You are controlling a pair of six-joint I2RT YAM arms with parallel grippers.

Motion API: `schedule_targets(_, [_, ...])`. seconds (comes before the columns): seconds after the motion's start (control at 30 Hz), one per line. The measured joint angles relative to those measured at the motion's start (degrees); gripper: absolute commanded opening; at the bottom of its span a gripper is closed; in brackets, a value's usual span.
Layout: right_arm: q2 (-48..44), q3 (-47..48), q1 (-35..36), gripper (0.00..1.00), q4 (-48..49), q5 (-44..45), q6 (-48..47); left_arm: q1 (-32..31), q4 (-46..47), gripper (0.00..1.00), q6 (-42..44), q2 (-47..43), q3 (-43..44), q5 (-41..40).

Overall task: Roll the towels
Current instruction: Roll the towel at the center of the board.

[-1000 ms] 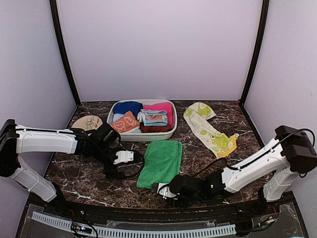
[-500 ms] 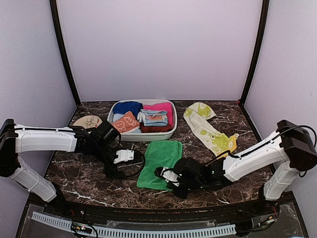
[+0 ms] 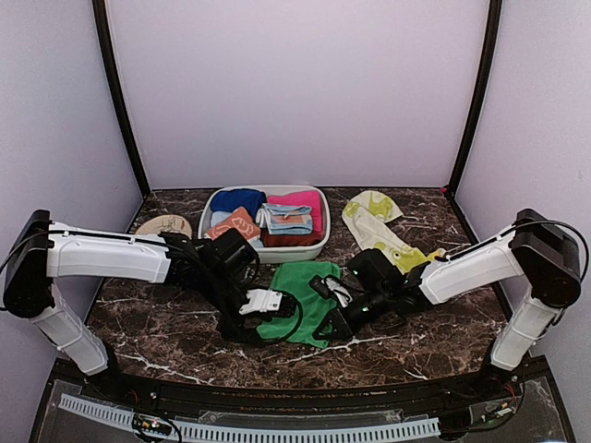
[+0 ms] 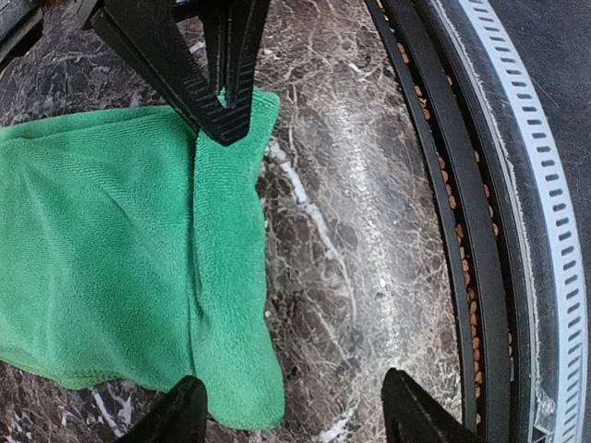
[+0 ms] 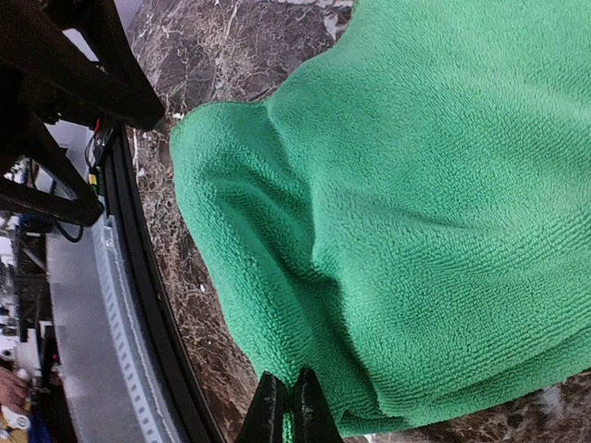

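Note:
The plain green towel (image 3: 300,293) lies on the dark marble table, bunched up at its near end. My right gripper (image 3: 331,314) is shut on the towel's near edge and holds it lifted and folded back; in the right wrist view the fingers (image 5: 286,411) pinch the green towel (image 5: 416,203). My left gripper (image 3: 282,312) is open at the towel's near left corner. In the left wrist view it (image 4: 295,415) spans the towel's corner and some bare marble, with the green towel (image 4: 111,258) beside its left finger. The cream towel with yellow-green shapes (image 3: 383,235) lies flat at the back right.
A white tray (image 3: 319,251) at the back middle holds blue, pink and orange folded cloths. A round tan mat (image 3: 164,224) lies at the back left. The table's black front rim (image 4: 462,231) and a white toothed rail run close to the towel's near end.
My right gripper has moved away from the table's front edge, carrying the green towel's near edge with it. My left arm has moved right to the towel.

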Motion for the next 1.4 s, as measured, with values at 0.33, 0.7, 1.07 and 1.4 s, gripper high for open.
schedule_targets(0.33, [3.82,0.0,-3.39,0.0,0.55,-7.63,3.93,-1.18,6.34,0.58,-1.33,5.29,0.07,-0.07])
schedule_targets(0.7, [3.82,-0.37,-4.98,0.0,1.31,-8.48,4.04,-0.94,9.14,0.3,-1.84,9.4,0.94,-0.81])
schedule_targets(1.07, [0.04,-2.6,-5.03,0.41,1.64,-2.54,1.64,3.5,9.14,0.1,-5.92,13.66,3.69,1.9])
schedule_targets(1.4, [-18.84,-8.39,8.31,0.53,2.69,22.05,-14.01,6.14,5.4,0.09,-9.46,19.5,9.05,7.13])
